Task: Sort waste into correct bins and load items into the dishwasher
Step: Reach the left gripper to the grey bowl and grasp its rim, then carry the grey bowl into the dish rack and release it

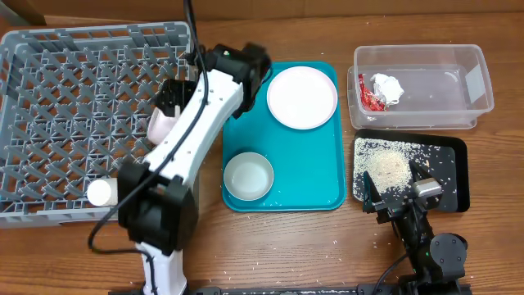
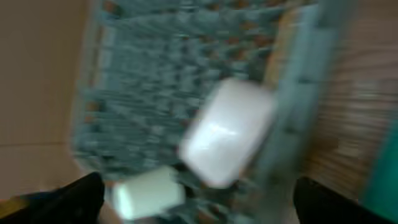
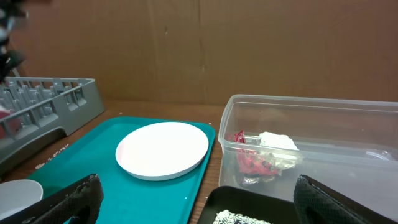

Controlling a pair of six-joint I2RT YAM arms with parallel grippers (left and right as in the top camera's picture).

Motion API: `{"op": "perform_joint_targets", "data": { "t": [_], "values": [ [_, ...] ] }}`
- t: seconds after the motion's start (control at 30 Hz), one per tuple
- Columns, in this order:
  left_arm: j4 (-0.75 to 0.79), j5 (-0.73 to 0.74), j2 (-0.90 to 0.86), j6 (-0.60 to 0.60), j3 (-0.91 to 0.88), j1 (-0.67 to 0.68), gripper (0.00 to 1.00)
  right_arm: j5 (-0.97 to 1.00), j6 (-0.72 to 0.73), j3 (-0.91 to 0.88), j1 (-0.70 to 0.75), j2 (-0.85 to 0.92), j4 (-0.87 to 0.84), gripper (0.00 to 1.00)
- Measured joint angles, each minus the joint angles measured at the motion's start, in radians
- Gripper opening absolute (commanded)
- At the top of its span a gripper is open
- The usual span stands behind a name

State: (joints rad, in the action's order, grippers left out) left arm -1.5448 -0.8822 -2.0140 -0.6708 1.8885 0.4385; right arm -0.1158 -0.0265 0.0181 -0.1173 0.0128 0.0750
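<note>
The grey dish rack (image 1: 65, 98) stands at the left, with a small white cup (image 1: 102, 192) lying at its front edge. My left gripper (image 1: 169, 102) hovers over the rack's right side, open, above a rounded white item (image 1: 158, 124). The blurred left wrist view shows the rack (image 2: 155, 81), that item (image 2: 227, 134), the cup (image 2: 146, 190) and the empty jaws (image 2: 199, 186). The white plate (image 1: 301, 97) and white bowl (image 1: 248, 176) sit on the teal tray (image 1: 319, 184). My right gripper (image 1: 395, 187) is open over the black tray (image 1: 454, 176) of rice (image 1: 389, 168). Chopsticks and metal bowl are out of view.
The clear tub (image 1: 475, 90) at the back right holds the red wrapper (image 1: 372, 98) and the white paper wad (image 1: 389, 84). A few rice grains (image 1: 378, 242) lie on the wood in front of the black tray. A brown wall rises behind the table.
</note>
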Motion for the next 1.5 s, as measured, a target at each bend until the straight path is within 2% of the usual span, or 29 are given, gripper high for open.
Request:
{"op": "perform_joint_targets", "data": {
  "t": [0.13, 0.27, 0.43, 0.5, 0.57, 0.8, 0.9, 0.97, 1.07, 1.1, 1.33, 1.4, 1.5],
  "values": [
    [0.06, 0.304, 0.073, -0.002, 0.017, 0.032, 0.96, 0.0, 0.0, 0.0, 0.0, 0.0, -0.001, 0.99],
    [0.092, 0.494, 0.077, -0.01, -0.044, 0.035, 0.94, 0.0, 0.0, 0.0, 0.0, 0.0, 0.0, 1.0],
    [0.216, 0.676, 0.076, 0.049, -0.24, 0.035, 0.71, 0.0, 0.0, 0.0, 0.0, 0.0, 0.0, 0.99],
    [0.24, 0.724, 0.076, 0.069, -0.308, 0.035, 0.57, 0.0, 0.0, 0.0, 0.0, 0.0, 0.0, 1.0],
    [0.257, 0.766, 0.074, 0.082, -0.365, 0.029, 0.57, 0.0, 0.0, 0.0, 0.0, 0.0, 0.0, 1.0],
    [0.304, 0.809, 0.074, 0.105, -0.421, 0.0, 0.59, 0.0, 0.0, 0.0, 0.0, 0.0, -0.001, 0.99],
    [0.341, 0.819, 0.074, 0.122, -0.472, -0.001, 0.56, 0.0, 0.0, 0.0, 0.0, 0.0, 0.0, 1.0],
    [0.373, 0.821, 0.074, 0.132, -0.517, -0.001, 0.44, 0.0, 0.0, 0.0, 0.0, 0.0, -0.001, 1.0],
    [0.402, 0.828, 0.074, 0.15, -0.578, -0.001, 0.1, 0.0, 0.0, 0.0, 0.0, 0.0, -0.001, 1.0],
    [0.404, 0.83, 0.074, 0.153, -0.588, -0.001, 0.04, 0.0, 0.0, 0.0, 0.0, 0.0, 0.0, 1.0],
    [0.327, 0.857, 0.107, 0.149, -0.518, 0.0, 0.04, 0.0, 0.0, 0.0, 0.0, 0.0, 0.0, 1.0],
    [0.27, 0.814, 0.128, 0.138, -0.47, 0.0, 0.04, 0.0, 0.0, 0.0, 0.0, 0.0, -0.001, 1.0],
    [0.129, 0.65, 0.188, 0.079, -0.37, 0.0, 0.04, 0.0, 0.0, 0.0, 0.0, 0.0, -0.001, 1.0]
  ]
}}
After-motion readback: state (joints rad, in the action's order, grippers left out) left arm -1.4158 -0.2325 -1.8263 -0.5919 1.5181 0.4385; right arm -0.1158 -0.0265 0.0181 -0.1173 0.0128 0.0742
